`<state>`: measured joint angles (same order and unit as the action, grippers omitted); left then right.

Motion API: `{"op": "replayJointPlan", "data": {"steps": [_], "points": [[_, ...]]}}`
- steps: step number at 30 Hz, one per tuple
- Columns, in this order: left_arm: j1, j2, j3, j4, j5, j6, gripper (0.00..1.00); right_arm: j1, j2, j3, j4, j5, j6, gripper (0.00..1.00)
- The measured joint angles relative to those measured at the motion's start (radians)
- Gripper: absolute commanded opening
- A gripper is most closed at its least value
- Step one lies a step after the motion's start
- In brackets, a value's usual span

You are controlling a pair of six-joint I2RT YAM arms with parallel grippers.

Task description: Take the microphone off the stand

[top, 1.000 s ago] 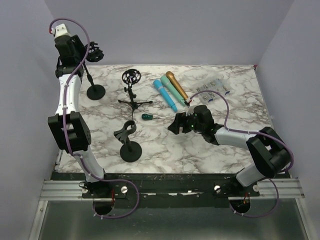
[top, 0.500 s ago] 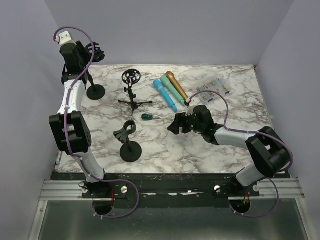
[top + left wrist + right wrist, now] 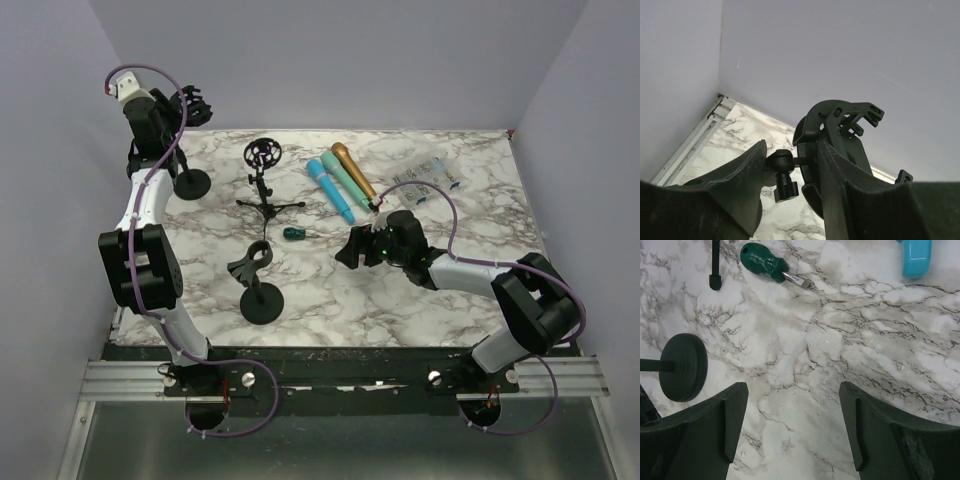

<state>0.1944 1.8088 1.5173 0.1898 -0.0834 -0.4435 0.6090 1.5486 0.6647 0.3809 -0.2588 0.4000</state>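
Three microphones lie on the marble table: blue (image 3: 330,188), teal (image 3: 349,179) and gold (image 3: 356,171). No microphone shows in any stand. A black round-base stand (image 3: 191,182) stands at the far left, its empty clip holder (image 3: 196,106) raised. My left gripper (image 3: 170,117) is shut on that holder's swivel joint (image 3: 782,161), with the clip (image 3: 840,120) beside the right finger (image 3: 840,190). My right gripper (image 3: 348,250) is open and empty, low over bare marble (image 3: 792,390).
A tripod stand with a shock mount (image 3: 264,178) stands at the back centre. A second round-base clip stand (image 3: 260,292) stands near the front; its base shows in the right wrist view (image 3: 684,367). A green screwdriver (image 3: 292,234) lies mid-table. Clear packets (image 3: 430,180) lie at the back right.
My left wrist has turned and shifted slightly down and right, with the stand's clip holder tilting along with it. The right arm has not moved.
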Motion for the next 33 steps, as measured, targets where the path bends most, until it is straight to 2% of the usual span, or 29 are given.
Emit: {"op": "replayJointPlan", "data": {"steps": [16,33], "points": [[0.041,-0.024,-0.12,0.128,0.074,-0.193,0.42,0.0,0.0,0.0,0.0,0.0,0.0,0.81],[0.077,0.011,-0.046,0.036,0.137,-0.25,0.45,0.0,0.0,0.0,0.0,0.0,0.0,0.81]]}}
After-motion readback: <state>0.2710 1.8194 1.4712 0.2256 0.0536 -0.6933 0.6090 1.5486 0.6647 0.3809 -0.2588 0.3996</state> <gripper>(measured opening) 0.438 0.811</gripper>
